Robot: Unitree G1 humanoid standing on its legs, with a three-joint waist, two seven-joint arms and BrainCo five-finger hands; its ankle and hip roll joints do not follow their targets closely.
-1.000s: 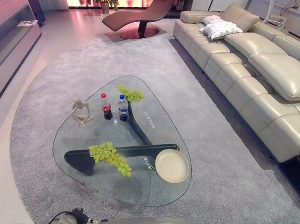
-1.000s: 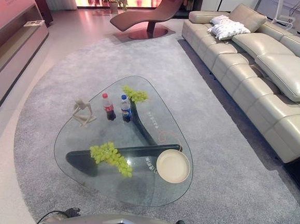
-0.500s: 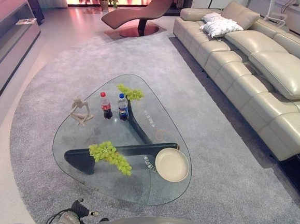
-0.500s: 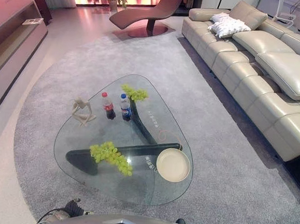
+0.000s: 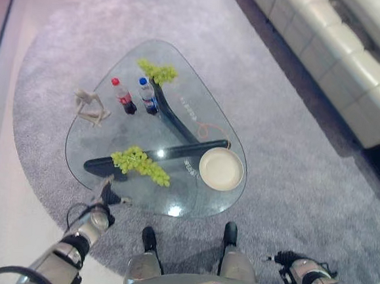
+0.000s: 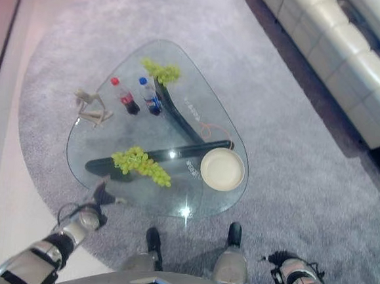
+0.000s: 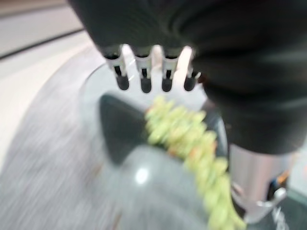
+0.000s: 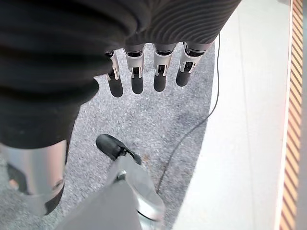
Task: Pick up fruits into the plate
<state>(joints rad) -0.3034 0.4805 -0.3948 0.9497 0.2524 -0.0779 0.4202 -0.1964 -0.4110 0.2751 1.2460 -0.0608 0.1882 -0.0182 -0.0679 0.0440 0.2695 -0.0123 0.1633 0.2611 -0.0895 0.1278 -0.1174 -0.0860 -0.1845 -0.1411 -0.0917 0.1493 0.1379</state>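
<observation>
So your nearest fruit is the bunch of green grapes (image 5: 140, 164) lying on the glass surface (image 5: 113, 119) toward the near left side, right over the dark base (image 5: 172, 117) you can see through the glass; the cream plate (image 5: 221, 169) sits on the same surface off to the right of that bunch, apart from it, and there's nothing in it; a second, smaller grape cluster (image 5: 157, 71) is at the far end of the surface, well apart from the plate; between the two bunches you've got a red-capped bottle (image 5: 123, 96) and a blue-capped bottle (image 5: 147, 95) standing upright side by side, with a pale little figurine (image 5: 91, 106) to their left; your left robot hand (image 5: 103, 193) is up at the near left edge of the surface, just short of the near grapes, and in the left wrist view its fingers (image 7: 143, 72) hang straight and relaxed with nothing in them, grapes showing just past the tips; your right robot hand (image 8: 144, 72) is down low on your right over the grey carpet (image 5: 291, 189), fingers loose and straight too, holding nothing; the beige sofa (image 5: 355, 56) runs along the far right.
</observation>
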